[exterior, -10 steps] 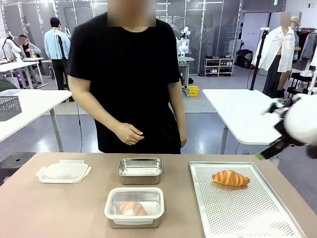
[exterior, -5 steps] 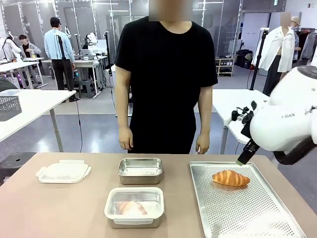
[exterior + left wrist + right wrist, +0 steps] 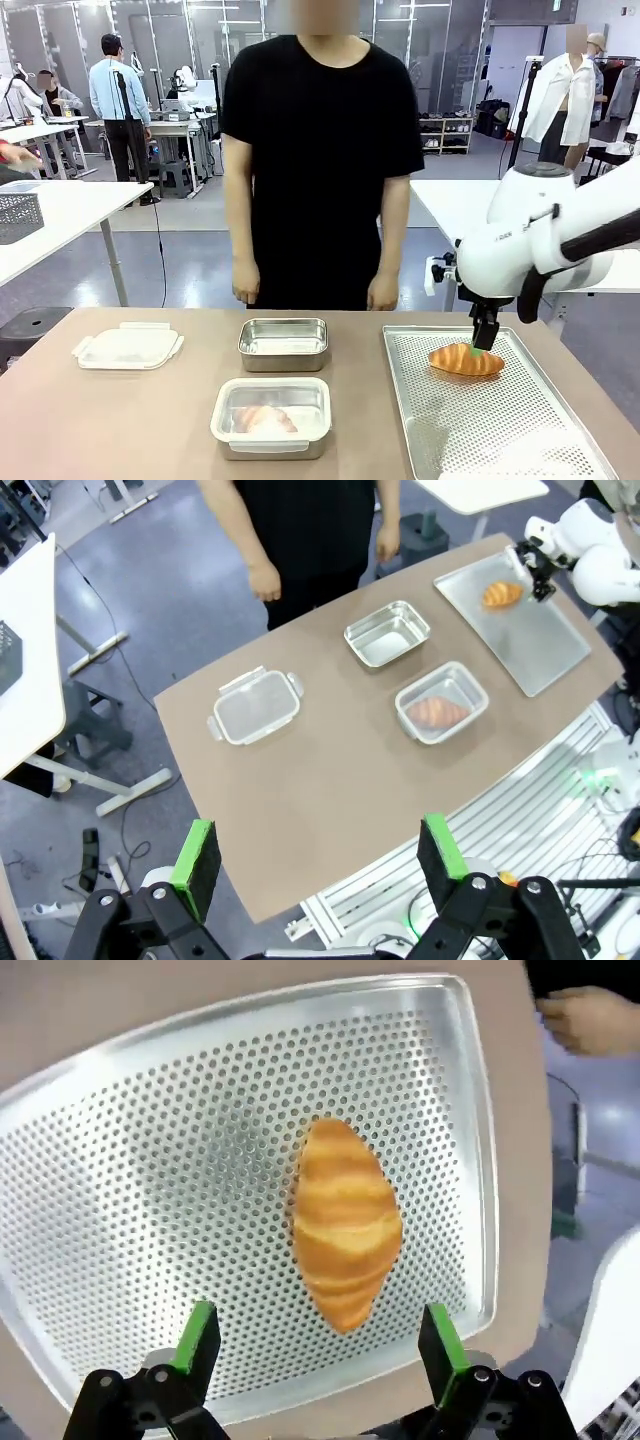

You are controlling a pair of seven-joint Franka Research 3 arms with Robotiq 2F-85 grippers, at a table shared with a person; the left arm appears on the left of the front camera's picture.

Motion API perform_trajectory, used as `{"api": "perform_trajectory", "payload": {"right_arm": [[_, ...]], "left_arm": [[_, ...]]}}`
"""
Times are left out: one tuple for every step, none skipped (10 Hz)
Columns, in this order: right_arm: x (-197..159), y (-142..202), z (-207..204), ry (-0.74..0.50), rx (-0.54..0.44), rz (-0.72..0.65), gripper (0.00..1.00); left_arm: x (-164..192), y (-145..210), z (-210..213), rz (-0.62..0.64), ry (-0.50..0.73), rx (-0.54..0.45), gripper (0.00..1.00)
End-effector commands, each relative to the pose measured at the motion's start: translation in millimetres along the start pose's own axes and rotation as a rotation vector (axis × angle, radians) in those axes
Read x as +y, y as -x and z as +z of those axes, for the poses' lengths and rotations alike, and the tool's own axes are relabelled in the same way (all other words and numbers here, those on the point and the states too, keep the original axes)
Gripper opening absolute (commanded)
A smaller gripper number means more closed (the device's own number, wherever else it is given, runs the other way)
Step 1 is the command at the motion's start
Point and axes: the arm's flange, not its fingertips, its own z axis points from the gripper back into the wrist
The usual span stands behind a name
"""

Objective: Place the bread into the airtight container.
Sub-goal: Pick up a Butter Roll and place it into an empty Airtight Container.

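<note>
A golden croissant-shaped bread lies at the far end of the perforated metal tray. My right gripper hangs just above it, pointing down. In the right wrist view the bread lies lengthwise ahead of the right gripper, whose jaws stand open and empty. A white-rimmed container at the front middle holds another bread. Behind it stands an empty steel container. My left gripper is open, high above the table, looking down on both containers and the tray.
A clear lid lies at the table's left. A person in a black shirt stands at the far edge, hands down; one hand shows beyond the tray in the right wrist view. Bare tabletop lies front left.
My right arm has swung in from the right edge to above the bread on the tray. The person has shifted slightly at the far side and lowered both hands.
</note>
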Motion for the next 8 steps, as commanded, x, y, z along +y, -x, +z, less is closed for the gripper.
{"api": "perform_trajectory", "payload": {"right_arm": [[-27, 0, -10, -0.018, 0.051, 0.083, 1.00], [-35, -2, -19, -0.036, 0.057, 0.104, 1.00], [-41, -2, -25, -0.051, 0.056, 0.112, 1.00], [-44, -3, -30, -0.075, 0.058, 0.107, 1.00], [-46, -4, -36, -0.088, 0.066, 0.106, 1.00], [-47, -7, -41, -0.108, 0.062, 0.106, 1.00], [-48, -8, -45, -0.128, 0.055, 0.103, 1.00], [-47, -8, -47, -0.129, 0.063, 0.106, 1.00]], "left_arm": [[0, -1, 1, 0.000, -0.001, -0.001, 1.00], [0, -1, 1, 0.000, -0.001, -0.001, 1.00], [0, -1, 1, 0.000, -0.001, -0.001, 1.00], [0, -1, 1, 0.000, -0.001, -0.001, 1.00], [0, -1, 1, 0.000, -0.001, -0.001, 1.00], [0, -1, 1, 0.000, -0.001, -0.001, 1.00], [0, -1, 1, 0.000, -0.001, -0.001, 1.00], [0, -1, 1, 0.000, -0.001, -0.001, 1.00]]}}
